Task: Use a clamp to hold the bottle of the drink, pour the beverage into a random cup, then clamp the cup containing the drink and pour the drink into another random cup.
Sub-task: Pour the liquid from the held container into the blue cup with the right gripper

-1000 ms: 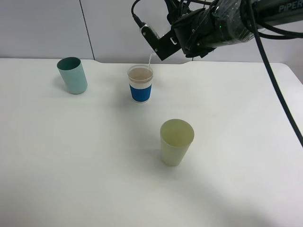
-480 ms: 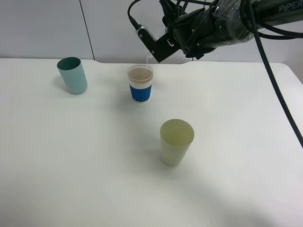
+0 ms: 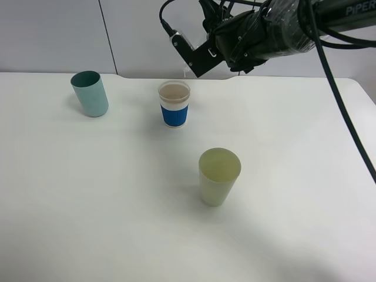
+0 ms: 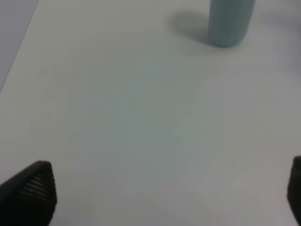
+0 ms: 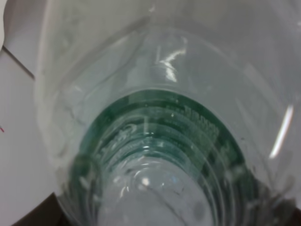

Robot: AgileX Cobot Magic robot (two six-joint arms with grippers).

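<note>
Three cups stand well apart on the table (image 3: 88, 223): teal cup (image 3: 89, 94) rear left, blue-sleeved paper cup (image 3: 174, 104) rear centre, yellow-green cup (image 3: 218, 176) mid-table. The right arm (image 3: 264, 32) hangs just above and behind the paper cup, crowding that approach; wide bare lanes run between the cups and along the front

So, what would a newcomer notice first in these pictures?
The right gripper, shut on the clear bottle, hangs above the blue-sleeved white cup at the back. A pale yellow-green cup stands alone nearer the front, and a teal cup at the back left.
</note>
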